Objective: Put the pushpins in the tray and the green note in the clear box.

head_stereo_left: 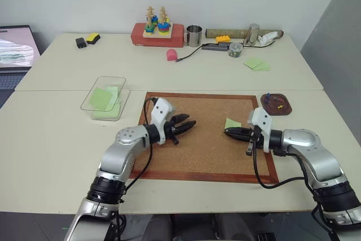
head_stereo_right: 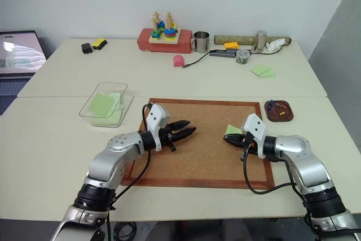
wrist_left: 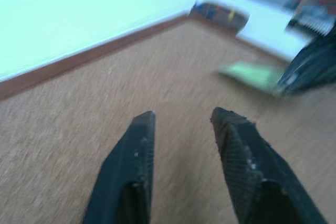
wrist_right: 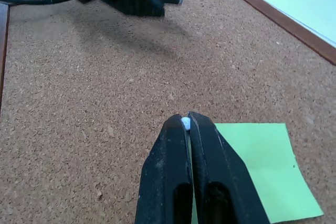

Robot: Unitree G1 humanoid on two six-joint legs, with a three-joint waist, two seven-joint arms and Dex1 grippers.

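Bright, even overhead light; soft shadows on corkboard (head_stereo_left: 208, 139). Left wrist view motion-blurred; right wrist view sharp.

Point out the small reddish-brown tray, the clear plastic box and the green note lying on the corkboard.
small reddish-brown tray (head_stereo_left: 286, 106): left eye view, right rim.
clear plastic box (head_stereo_left: 90, 100): left eye view, left wall.
green note (wrist_right: 262, 166): right wrist view, middle of sheet.

Corkboard (head_stereo_left: 208, 139) lying on near table; laptop (head_stereo_left: 14, 52) sitting at far left; metal mug (head_stereo_left: 193, 35) standing beside red box (head_stereo_left: 158, 35); pink object (head_stereo_left: 171, 55) resting nearby.
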